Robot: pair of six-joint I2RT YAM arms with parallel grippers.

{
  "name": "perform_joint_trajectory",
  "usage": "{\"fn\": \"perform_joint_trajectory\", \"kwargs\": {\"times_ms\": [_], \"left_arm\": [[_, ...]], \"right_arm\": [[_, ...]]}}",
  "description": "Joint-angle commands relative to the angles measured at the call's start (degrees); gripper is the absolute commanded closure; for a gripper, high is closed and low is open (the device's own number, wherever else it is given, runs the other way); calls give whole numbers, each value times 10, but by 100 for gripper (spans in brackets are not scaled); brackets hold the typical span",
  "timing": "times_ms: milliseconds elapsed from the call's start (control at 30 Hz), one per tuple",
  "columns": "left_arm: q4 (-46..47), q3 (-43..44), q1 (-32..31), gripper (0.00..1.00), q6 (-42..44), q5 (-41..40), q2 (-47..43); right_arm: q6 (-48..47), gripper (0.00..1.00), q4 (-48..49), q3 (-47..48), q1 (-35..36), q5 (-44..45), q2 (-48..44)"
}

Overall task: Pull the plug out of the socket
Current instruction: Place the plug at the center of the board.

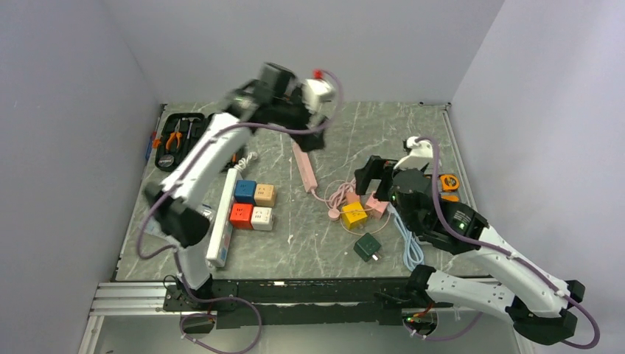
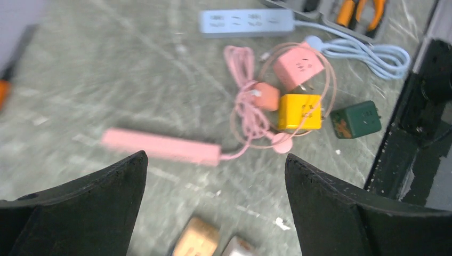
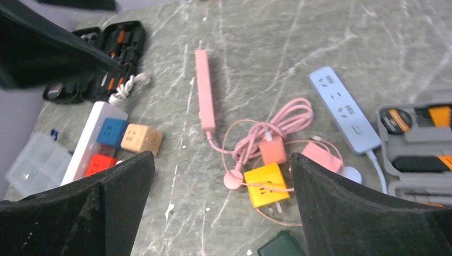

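Pale walls close in a grey marbled worktop (image 1: 354, 140) strewn with power strips and cube adapters. From above, the left arm (image 1: 214, 147) hangs high over the far middle, above the pink power strip (image 1: 305, 169). The right arm (image 1: 472, 236) reaches toward the cluster around the yellow cube (image 1: 354, 214). Four coloured cubes (image 1: 253, 205) sit against the white power strip (image 1: 221, 225). I cannot tell whether any of them is plugged in, so the wrong plug could get picked.

In the left wrist view the left jaws are spread wide and hold nothing, and the picture is blurred. The pink cord (image 2: 245, 106) loops round the yellow cube, so a tug on one piece would likely drag its neighbours.

In the right wrist view the right jaws are likewise wide and empty. The pink power strip shows no plug standing in it. The blue power strip (image 3: 344, 109) lies unanchored, and any strip not pinned down may lift with its plug.
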Motion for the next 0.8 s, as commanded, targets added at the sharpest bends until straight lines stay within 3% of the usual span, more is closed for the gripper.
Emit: {"fn": "perform_joint_trajectory", "kwargs": {"times_ms": [0, 167, 367, 533, 767], "left_arm": [[-60, -37, 107, 1, 10, 18, -128], [-192, -54, 224, 1, 67, -2, -162], [-212, -285, 337, 1, 142, 16, -273], [-156, -466, 373, 1, 159, -3, -375], [-128, -638, 374, 1, 209, 7, -431]], "right_arm": [[-104, 0, 119, 13, -24, -133, 43], [-173, 0, 138, 66, -27, -175, 183], [-212, 3, 156, 125, -27, -196, 305], [-214, 3, 187, 113, -27, -212, 321], [-214, 3, 203, 67, -26, -195, 296]]}}
